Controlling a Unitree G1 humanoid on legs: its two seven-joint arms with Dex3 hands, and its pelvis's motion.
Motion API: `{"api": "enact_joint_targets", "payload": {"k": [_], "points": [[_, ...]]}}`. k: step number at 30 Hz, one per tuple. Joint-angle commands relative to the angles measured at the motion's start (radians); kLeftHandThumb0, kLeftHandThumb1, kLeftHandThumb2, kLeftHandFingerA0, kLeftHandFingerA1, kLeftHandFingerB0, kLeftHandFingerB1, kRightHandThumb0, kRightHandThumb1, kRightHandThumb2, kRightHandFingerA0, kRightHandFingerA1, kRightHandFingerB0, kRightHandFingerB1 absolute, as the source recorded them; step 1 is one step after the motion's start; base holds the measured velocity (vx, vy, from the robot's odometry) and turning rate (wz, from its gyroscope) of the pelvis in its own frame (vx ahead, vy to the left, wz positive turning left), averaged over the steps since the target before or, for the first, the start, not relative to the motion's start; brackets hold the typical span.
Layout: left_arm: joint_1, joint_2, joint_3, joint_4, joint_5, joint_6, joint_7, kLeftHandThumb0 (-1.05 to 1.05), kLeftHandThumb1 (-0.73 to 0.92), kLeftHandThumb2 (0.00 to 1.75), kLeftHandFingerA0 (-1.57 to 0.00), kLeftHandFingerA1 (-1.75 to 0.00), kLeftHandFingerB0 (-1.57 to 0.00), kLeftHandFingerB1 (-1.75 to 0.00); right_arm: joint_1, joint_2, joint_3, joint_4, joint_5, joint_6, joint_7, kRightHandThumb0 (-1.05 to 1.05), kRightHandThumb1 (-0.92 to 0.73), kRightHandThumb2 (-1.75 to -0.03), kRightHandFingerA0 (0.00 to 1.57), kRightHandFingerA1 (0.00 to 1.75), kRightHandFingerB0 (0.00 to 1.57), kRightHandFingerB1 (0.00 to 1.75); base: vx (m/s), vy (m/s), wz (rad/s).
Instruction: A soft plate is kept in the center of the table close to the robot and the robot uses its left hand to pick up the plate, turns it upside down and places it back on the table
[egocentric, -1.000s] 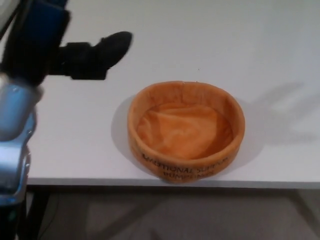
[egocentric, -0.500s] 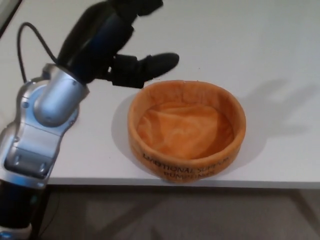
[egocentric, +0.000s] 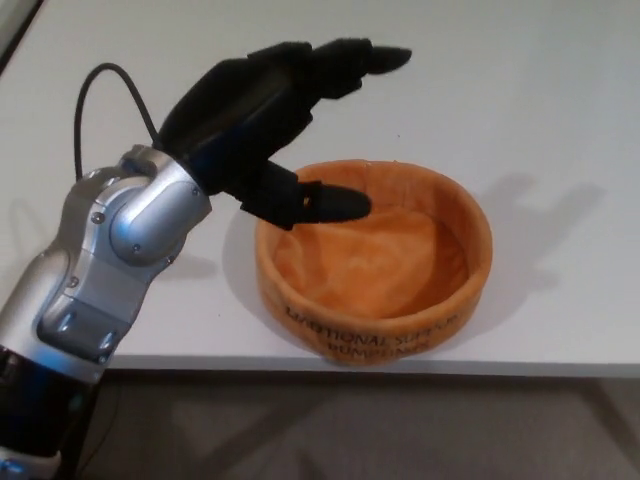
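Observation:
An orange soft plate (egocentric: 390, 270), shaped like a shallow round bowl with black lettering on its front wall, sits upright on the white table (egocentric: 540, 110) near the front edge. My left hand (egocentric: 265, 110) hovers open over the plate's left rim. Its thumb (egocentric: 325, 203) reaches in over the plate's inside, and the fingers (egocentric: 350, 60) stretch above and beyond the far rim. I cannot tell whether the thumb touches the fabric. The silver forearm (egocentric: 110, 260) comes in from the lower left. My right hand does not show.
The table's front edge (egocentric: 400, 368) runs just below the plate, with dark floor beneath. A black cable (egocentric: 95, 95) loops from the left wrist. The hand's shadow falls on the table to the right of the plate.
My left hand has swung in from the far left toward the plate and now hangs over its left rim, thumb inside. The plate has not moved.

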Motion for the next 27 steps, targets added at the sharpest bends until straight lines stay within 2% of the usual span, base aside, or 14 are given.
{"api": "enact_joint_targets", "payload": {"k": [1,12,14,17,22,27], "points": [[0.003,0.04,-0.02,0.007,0.062,0.036,-0.047,-0.95,0.59,0.6,-0.23,-0.36,-0.19,-0.27,0.017,-0.022,-0.002,-0.026,-0.002,0.04,-0.007,-0.8,-0.92,-0.72,0.27,0.35,0.09,0.23,0.0,0.0,0.0],[0.0,0.088,-0.061,0.024,0.133,0.059,-0.089,-0.95,0.57,0.59,-0.23,-0.36,-0.2,-0.27,0.016,-0.016,0.0,-0.025,0.012,0.048,0.001,-0.79,-0.92,-0.69,0.29,0.35,0.11,0.22,0.0,0.0,0.0],[0.0,0.091,-0.067,0.037,0.145,0.056,-0.082,-0.94,0.57,0.59,-0.25,-0.37,-0.22,-0.28,-0.015,-0.021,-0.004,0.039,0.003,0.018,0.008,-0.78,-0.92,-0.7,0.3,0.33,0.11,0.22,0.0,0.0,0.0],[-0.002,0.1,-0.081,0.05,0.166,0.061,-0.09,-0.92,0.56,0.59,-0.26,-0.34,-0.23,-0.28,0.012,-0.024,-0.002,-0.026,-0.003,0.052,-0.008,-0.8,-0.92,-0.7,0.3,0.36,0.12,0.23,0.0,0.0,0.0],[-0.015,0.122,-0.114,0.074,0.209,0.05,-0.105,-0.92,0.59,0.59,-0.21,-0.33,-0.19,-0.27,0.02,-0.024,-0.002,-0.044,-0.01,0.049,-0.012,-0.78,-0.92,-0.72,0.3,0.36,0.12,0.23,0.0,0.0,0.0],[-0.021,0.132,-0.166,0.095,0.281,0.036,-0.088,-0.89,0.58,0.59,-0.26,-0.32,-0.24,-0.28,0.04,-0.016,-0.001,-0.086,0.021,0.086,-0.002,-0.76,-0.92,-0.7,0.29,0.38,0.13,0.23,0.0,0.0,0.0]]}}
